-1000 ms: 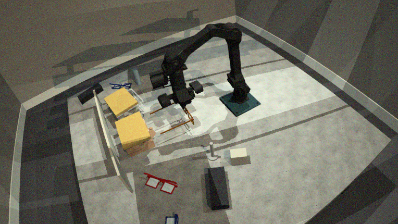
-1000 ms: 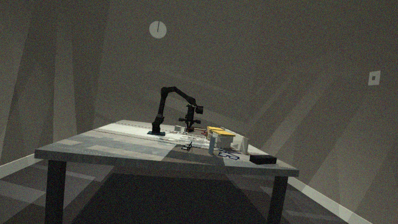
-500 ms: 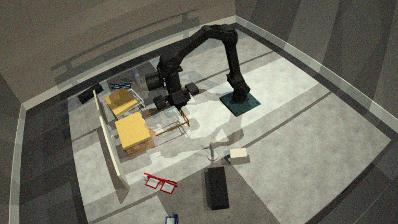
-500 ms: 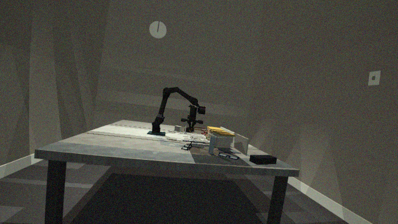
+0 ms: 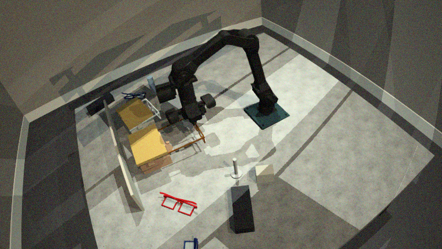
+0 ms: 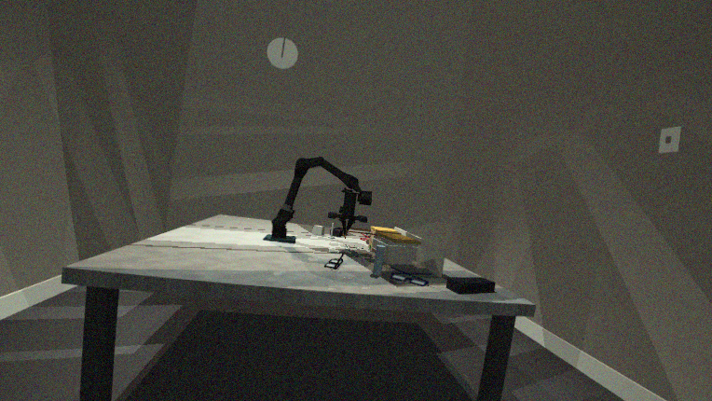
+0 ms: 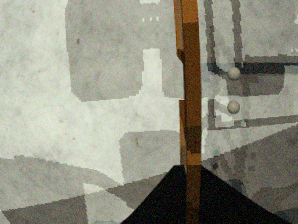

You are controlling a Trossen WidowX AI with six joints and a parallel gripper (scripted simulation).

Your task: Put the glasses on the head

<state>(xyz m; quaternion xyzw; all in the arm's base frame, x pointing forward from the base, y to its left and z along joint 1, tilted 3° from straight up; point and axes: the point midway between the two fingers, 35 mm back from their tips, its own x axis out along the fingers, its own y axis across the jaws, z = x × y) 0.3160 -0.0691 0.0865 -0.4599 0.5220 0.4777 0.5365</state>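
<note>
My gripper [image 5: 195,123] [image 6: 347,230] [image 7: 186,175] is shut on the tortoiseshell glasses [image 5: 201,133] [image 7: 189,76], pinching the orange-brown front bar. It holds them low over the table, in front of two display heads with yellow tops. The glasses' temples point at the nearer head [image 5: 147,145], and one temple [image 5: 185,145] ends beside its tan face. The farther head [image 5: 134,112] stands behind it with a white frame [image 5: 153,107] at its front. I see no green tag in any view. In the wrist view the two nose pads show to the right of the bar.
A long cream panel [image 5: 126,173] stands behind the heads. Red glasses [image 5: 179,202] lie near the front and blue glasses [image 5: 133,94] [image 6: 408,280] near the back. Also on the table are a black box [image 5: 242,210], a white peg stand [image 5: 235,168], a cream block [image 5: 264,172] and a small dark box [image 5: 99,103] [image 6: 470,284].
</note>
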